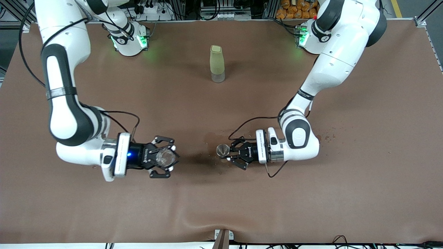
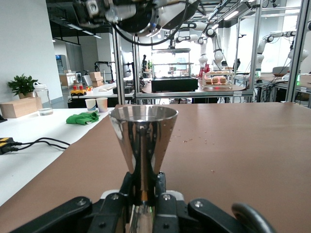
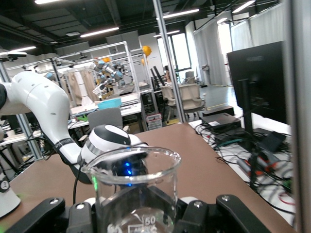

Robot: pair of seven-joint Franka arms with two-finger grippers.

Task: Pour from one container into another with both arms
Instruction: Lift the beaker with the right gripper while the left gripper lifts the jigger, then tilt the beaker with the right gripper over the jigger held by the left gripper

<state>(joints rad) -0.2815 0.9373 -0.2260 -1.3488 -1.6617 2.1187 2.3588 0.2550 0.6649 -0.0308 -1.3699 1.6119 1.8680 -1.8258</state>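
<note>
My right gripper (image 1: 165, 158) is shut on the small clear glass cup (image 1: 166, 157), held upright high over the brown table toward the right arm's end. In the right wrist view the cup (image 3: 133, 182) fills the space between the right gripper (image 3: 136, 216) fingers and shows a "50" mark. My left gripper (image 1: 226, 154) is shut on the shiny metal jigger (image 1: 222, 150) at its narrow waist. The jigger (image 2: 143, 131) stands upright in the left gripper (image 2: 144, 187). A gap of bare table separates cup and jigger.
A tall pale-green bottle (image 1: 217, 64) stands upright mid-table, farther from the front camera than both grippers. A damp stain (image 1: 211, 137) marks the cloth beside the jigger. Small specks (image 1: 327, 137) lie toward the left arm's end. A bracket (image 1: 223, 238) sits at the table's near edge.
</note>
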